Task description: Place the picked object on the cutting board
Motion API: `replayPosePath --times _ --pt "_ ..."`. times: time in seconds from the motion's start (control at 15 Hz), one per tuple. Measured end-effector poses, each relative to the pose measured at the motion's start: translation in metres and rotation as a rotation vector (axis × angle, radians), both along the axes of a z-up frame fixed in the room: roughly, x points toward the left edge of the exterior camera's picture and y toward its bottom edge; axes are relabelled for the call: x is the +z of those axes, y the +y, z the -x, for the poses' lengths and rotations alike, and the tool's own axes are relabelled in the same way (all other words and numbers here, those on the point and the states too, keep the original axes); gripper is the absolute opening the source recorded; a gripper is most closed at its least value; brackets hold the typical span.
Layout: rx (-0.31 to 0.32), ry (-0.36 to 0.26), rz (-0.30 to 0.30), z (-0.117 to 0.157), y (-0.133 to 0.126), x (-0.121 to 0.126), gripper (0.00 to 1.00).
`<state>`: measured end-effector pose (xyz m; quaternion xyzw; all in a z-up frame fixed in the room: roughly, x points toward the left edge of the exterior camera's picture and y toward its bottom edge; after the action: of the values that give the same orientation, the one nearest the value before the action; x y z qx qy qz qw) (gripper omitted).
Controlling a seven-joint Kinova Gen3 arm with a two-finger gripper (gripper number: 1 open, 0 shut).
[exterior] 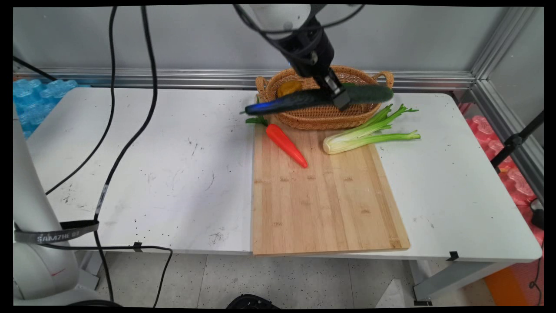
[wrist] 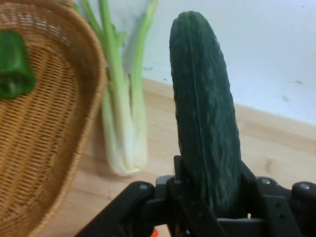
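My gripper (exterior: 338, 94) is shut on a long dark green cucumber (exterior: 317, 98), holding it level in the air above the front rim of a wicker basket (exterior: 321, 117). In the hand view the cucumber (wrist: 205, 108) rises between the fingers, clamped around its middle. The basket (wrist: 54, 148) lies to the left there, with a green pepper (wrist: 15, 64) inside it. A yellow-orange item (exterior: 289, 88) also lies in the basket. A celery bunch (exterior: 369, 134) lies on the far right part of the wooden cutting board (exterior: 321, 200). An orange carrot (exterior: 286, 144) lies on the board's far left.
The board reaches to the table's near edge. Black cables (exterior: 126, 143) hang across the left half of the white table (exterior: 152, 174). A wall and metal rail run behind the basket.
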<state>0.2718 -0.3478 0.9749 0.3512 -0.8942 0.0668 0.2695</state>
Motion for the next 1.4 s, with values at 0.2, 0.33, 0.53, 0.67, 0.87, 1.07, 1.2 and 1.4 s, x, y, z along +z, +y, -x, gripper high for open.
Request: replayPosePath --times 0.2,0.33,0.53,0.67,0.87,1.07,1.2,1.4 --pt "-0.030 -0.010 -0.003 0.012 0.023 -0.013 0.00" --pt "-0.045 -0.020 -0.003 0.020 0.031 -0.021 0.00" --pt "-0.066 -0.049 -0.005 0.035 0.045 -0.044 0.00" --pt "-0.073 -0.066 -0.011 0.043 0.051 -0.058 0.00" --pt "-0.082 -0.080 -0.024 0.056 0.059 -0.078 0.00" --pt "-0.087 -0.089 -0.035 0.064 0.064 -0.098 0.00" --pt "-0.089 -0.095 -0.042 0.068 0.067 -0.112 0.00" --pt "-0.094 -0.101 -0.050 0.070 0.070 -0.129 0.00"
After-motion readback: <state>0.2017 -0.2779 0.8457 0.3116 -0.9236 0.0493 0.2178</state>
